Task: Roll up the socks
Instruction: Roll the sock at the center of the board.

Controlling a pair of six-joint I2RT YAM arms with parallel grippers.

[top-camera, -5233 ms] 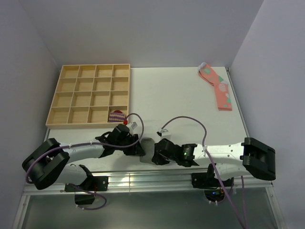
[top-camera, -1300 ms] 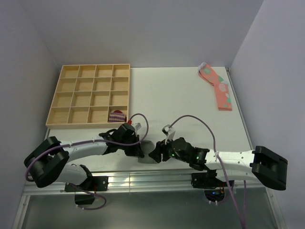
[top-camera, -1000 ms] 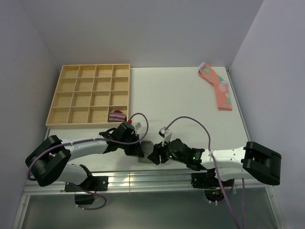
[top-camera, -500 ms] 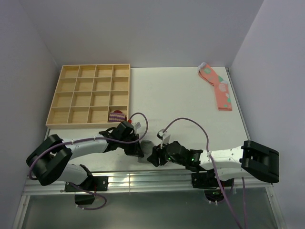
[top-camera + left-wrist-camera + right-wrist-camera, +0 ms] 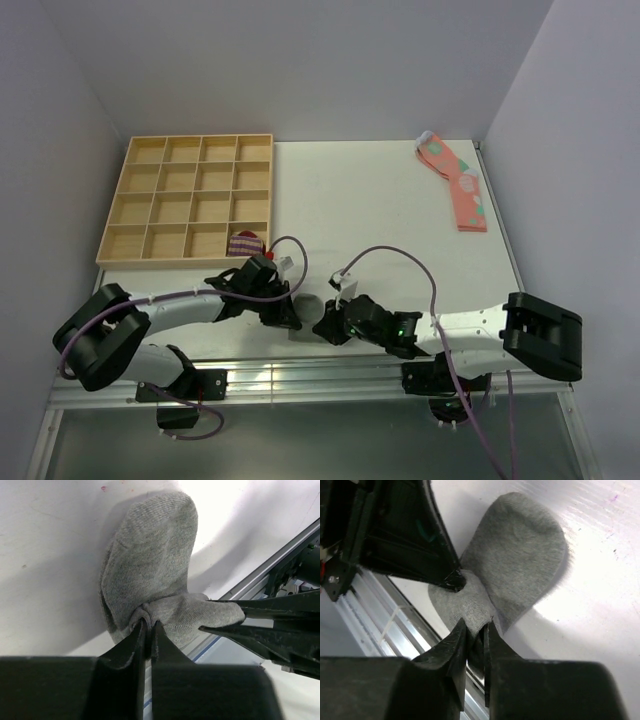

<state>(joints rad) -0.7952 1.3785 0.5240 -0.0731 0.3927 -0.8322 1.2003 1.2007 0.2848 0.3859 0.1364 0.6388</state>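
Our right gripper (image 5: 475, 630), spread a moment ago, now pinches the grey sock (image 5: 520, 550); our left gripper (image 5: 148, 630) pinches the same sock's other fold. It lies bunched at the near edge of the white bench (image 5: 380, 200), pale walls (image 5: 300, 60) around.

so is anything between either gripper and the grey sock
Nothing visible does. The left gripper and the right gripper are both shut on the grey sock, each pinching a fold of it.

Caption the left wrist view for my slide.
Both the left pincer and the right pincer clamp the bunched grey sock near the edge of the table.
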